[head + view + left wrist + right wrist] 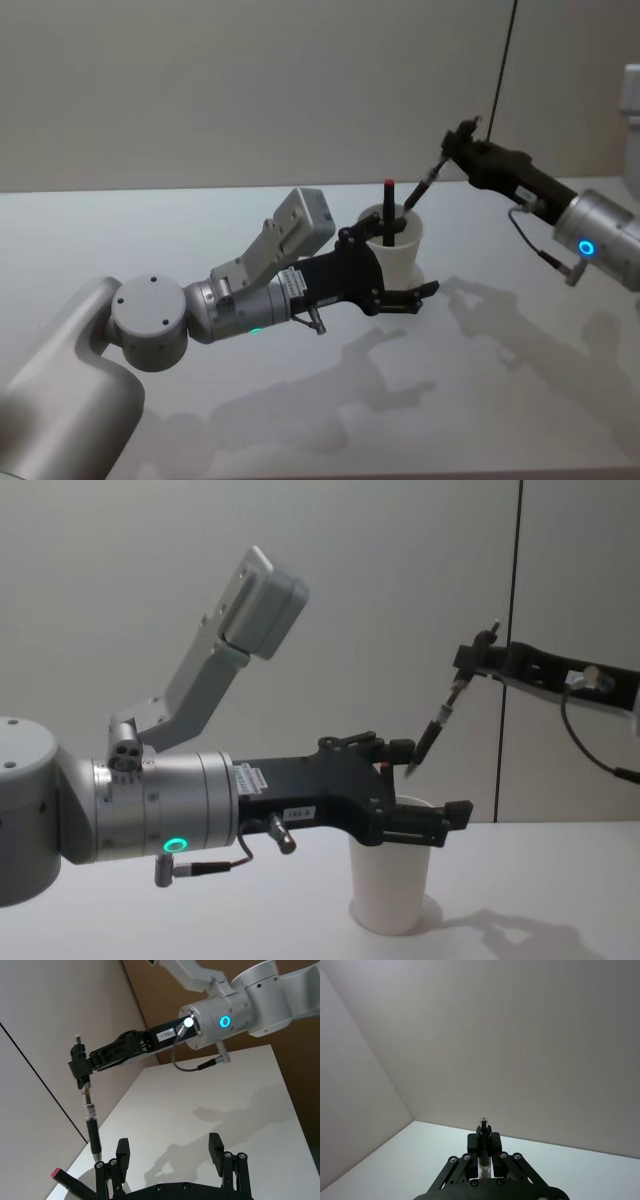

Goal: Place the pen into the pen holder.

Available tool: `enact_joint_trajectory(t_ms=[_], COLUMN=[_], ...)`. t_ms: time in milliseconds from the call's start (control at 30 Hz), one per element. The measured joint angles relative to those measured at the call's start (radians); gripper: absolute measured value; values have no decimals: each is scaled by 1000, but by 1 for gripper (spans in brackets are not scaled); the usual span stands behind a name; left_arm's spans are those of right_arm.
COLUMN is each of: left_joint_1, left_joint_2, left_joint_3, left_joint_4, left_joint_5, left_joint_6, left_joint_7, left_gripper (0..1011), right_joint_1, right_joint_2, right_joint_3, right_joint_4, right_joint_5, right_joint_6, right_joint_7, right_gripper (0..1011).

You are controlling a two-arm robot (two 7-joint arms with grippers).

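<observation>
Right gripper (468, 670) is clamped on the top end of the pen (436, 725) — pen hangs tilted, tip down, just above the rim of the pen holder (391, 880), not inside yet. In the head view the tip sits right at the cup's far rim.

Pen holder stands upright mid-tabletop (520, 400), nearer the back edge than the front. A second pen with a red cap (389, 210) is already standing in it.

Left gripper (405, 272) is at the cup with its fingers (216, 1146) spread apart — the cup is beyond one finger, not between them; I can't tell whether they touch.

Progress: pick and carry done, alignment close. Left to do, by my read: lower the tip past the rim, release, pull back.
</observation>
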Motion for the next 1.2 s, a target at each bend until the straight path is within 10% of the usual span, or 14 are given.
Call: enact_joint_trajectory(t_ms=[567,1200], left_joint_1=[0,0], left_joint_2=[0,0], left_joint_3=[0,0], left_joint_4=[0,0], left_joint_5=[0,0], left_joint_6=[0,0], left_joint_7=[0,0], left_gripper=[1004,1004], right_joint_1=[210,345], right_joint_2=[-37,-79], right_joint_3=[-40,-101], right_joint_4=[333,583], right_joint_5=[-88,-161], right_joint_6=[-84,-192], right_joint_7=[160,197], right_gripper=[146,146])
